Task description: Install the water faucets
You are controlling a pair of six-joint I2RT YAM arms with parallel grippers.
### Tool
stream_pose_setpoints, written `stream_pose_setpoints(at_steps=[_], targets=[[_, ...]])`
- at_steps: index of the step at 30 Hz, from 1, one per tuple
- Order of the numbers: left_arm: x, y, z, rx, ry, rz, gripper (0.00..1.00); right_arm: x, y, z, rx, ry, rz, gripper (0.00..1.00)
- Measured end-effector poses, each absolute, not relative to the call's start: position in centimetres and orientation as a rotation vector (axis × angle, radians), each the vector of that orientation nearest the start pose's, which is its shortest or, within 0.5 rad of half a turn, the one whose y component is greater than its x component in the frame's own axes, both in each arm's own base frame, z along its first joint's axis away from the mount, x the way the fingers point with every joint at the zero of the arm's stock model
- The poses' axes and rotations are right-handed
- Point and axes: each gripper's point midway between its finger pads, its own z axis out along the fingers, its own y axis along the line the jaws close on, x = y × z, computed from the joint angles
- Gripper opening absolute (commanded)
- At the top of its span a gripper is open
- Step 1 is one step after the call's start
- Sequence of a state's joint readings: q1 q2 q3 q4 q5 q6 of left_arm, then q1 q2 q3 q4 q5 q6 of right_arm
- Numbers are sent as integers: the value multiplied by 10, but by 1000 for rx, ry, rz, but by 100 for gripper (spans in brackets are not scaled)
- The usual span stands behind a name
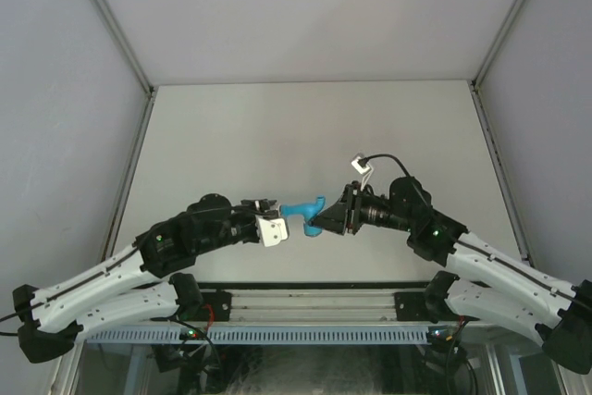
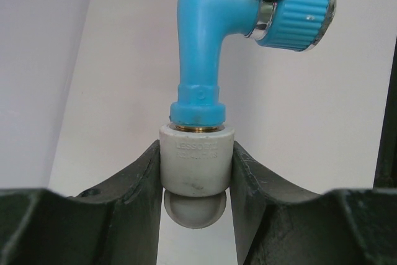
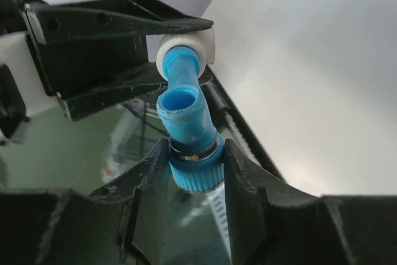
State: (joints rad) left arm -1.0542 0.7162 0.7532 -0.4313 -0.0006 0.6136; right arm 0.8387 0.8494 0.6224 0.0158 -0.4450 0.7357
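Left gripper (image 2: 197,156): my jaws are pressed in on the white-grey pipe fitting (image 2: 195,169), one on each side.
Right gripper (image 3: 197,153): my jaws pinch the water faucet (image 3: 186,113) by its ribbed blue knob.
Faucet position: held in the air between my two arms, above the table (image 1: 277,127), near its front edge.
Joint: the faucet's end sits in the fitting's mouth, with a thin brass-coloured ring showing there. I cannot tell how deep it is threaded.

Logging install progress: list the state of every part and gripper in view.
blue faucet: threaded end in the pipe fitting, a sliver of thread showing.
pipe fitting: on the faucet's end, clamped.
left gripper: shut on the pipe fitting.
right gripper: shut on the blue faucet's handle.
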Motion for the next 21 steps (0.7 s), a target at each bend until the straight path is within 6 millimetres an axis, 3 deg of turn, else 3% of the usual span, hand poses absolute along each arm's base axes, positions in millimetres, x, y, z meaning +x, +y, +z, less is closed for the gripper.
stream_pose_setpoints(at_steps=[5,6,7,10,14,21], targets=[[161,-227,222,1478,1354,-260,0,130,301,232,-179,2085,1644,1],[161,-226,222,1480,1357,-256,0,130,301,232,-130,2103,1670,7],[161,-226,221,1482,1357,-254,0,130,302,233,-94,2114,1689,19],[162,-226,224,1472,1352,-250,0,131,301,239,-2,2131,1745,37],[163,-230,231,1451,1326,-266,0,134,297,248,-1,2082,1747,57],[152,-237,231,1482,1297,-332,0,142,275,278,-165,1823,1592,68]])
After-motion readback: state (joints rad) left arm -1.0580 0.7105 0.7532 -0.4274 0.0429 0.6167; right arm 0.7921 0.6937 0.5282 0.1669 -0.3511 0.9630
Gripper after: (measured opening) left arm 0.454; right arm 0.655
